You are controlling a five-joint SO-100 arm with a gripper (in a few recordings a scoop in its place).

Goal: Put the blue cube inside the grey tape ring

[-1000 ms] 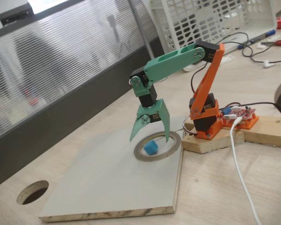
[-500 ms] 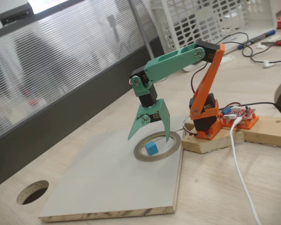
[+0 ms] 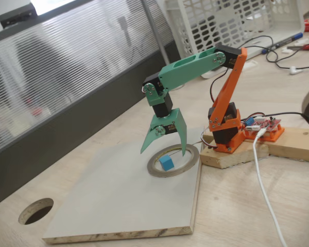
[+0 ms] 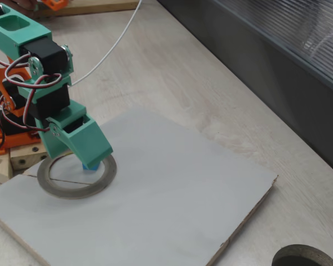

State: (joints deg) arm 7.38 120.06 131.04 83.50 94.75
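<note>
one blue cube (image 3: 166,163) inside one grey tape ring (image 3: 188,165)

Gripper (image 3: 164,152) hung over the grey tape ring (image 3: 173,162), jaws spread, blue cube (image 3: 167,163) below between them, a gap under the tips. White board (image 3: 113,200) lay bare from 6 to 9 o'clock of the ring. Orange arm base (image 3: 225,128) on wood block (image 3: 232,154) blocked 3 o'clock. Round table hole (image 3: 35,211) sat off the board's corner.
</note>
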